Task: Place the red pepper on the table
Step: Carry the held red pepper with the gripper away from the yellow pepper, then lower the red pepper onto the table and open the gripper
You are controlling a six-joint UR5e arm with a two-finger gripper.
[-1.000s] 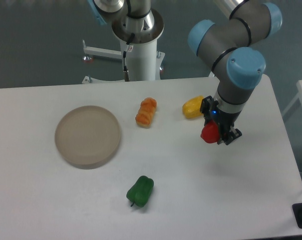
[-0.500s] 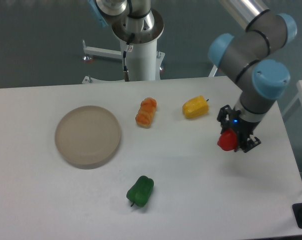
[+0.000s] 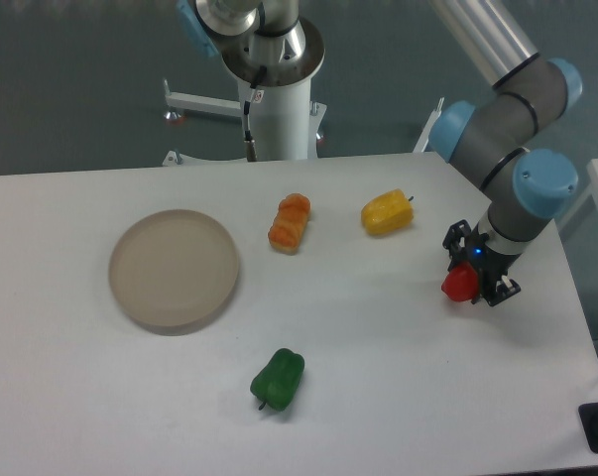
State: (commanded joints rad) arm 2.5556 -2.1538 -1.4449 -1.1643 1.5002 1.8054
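The red pepper [image 3: 459, 285] is small, glossy and bright red. It sits between the fingers of my gripper [image 3: 471, 285] at the right side of the white table [image 3: 378, 397]. The gripper is shut on it and holds it low, close to the tabletop. I cannot tell whether the pepper touches the surface. The gripper's black fingers hide part of the pepper and its stem.
A yellow pepper [image 3: 387, 212] lies up and left of the gripper. An orange ridged pepper [image 3: 290, 222] lies at the centre back. A round beige plate [image 3: 174, 270] sits at the left. A green pepper [image 3: 278, 378] lies near the front. The table's right edge is close to the gripper.
The gripper has carried the red pepper to the right and slightly down, away from the yellow pepper. The move slowed in the last half second.
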